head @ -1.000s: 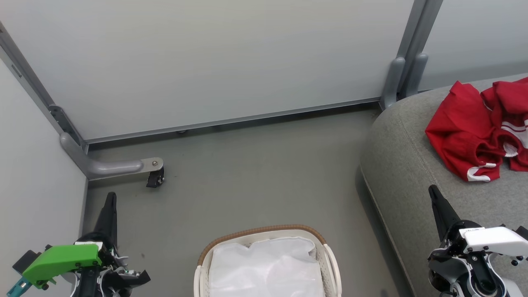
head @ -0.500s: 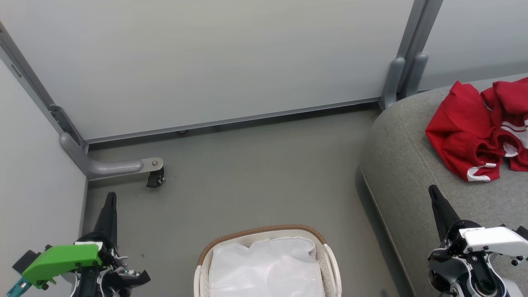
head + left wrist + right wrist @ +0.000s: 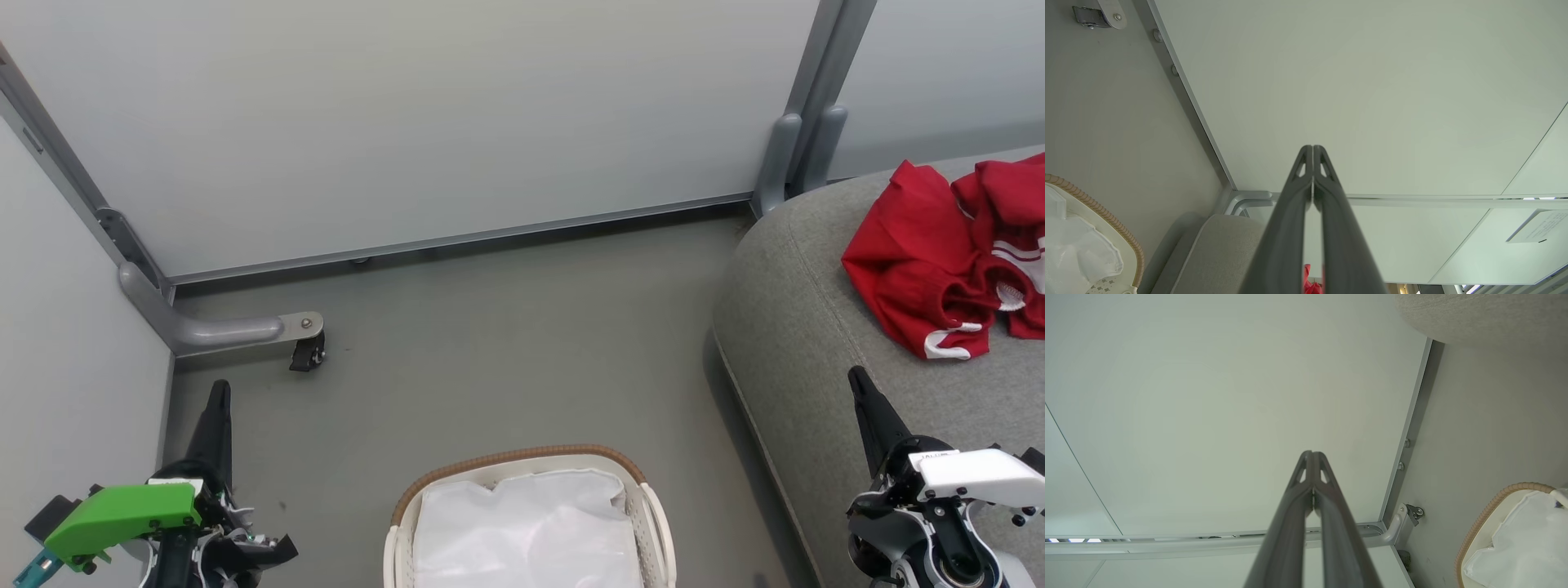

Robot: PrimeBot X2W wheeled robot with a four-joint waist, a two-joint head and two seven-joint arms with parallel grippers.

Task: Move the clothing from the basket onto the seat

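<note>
Red fabric with white striped trim, the clothing [image 3: 951,261] lies crumpled at the right edge of the head view, resting on the grey upholstered seat [image 3: 800,343] that takes up the right side of the frame. At the bottom centre the basket [image 3: 522,459] stands on the grey floor [image 3: 506,343], just left of the seat's rounded edge and apart from it. Its brown woven rim curves toward the top of the frame, and a thin white liner sheet [image 3: 526,531] lies inside. The left gripper [image 3: 217,392] is at the lower left beside the pale side wall [image 3: 65,327], and its wrist view shows the two dark fingers drawn narrow with their tips touching. The right gripper [image 3: 857,380] is at the lower right over the seat, below the clothing and well apart from it. Its wrist view likewise shows the tips pressed together, empty. A small black caster [image 3: 308,353] sits at the middle left.
</note>
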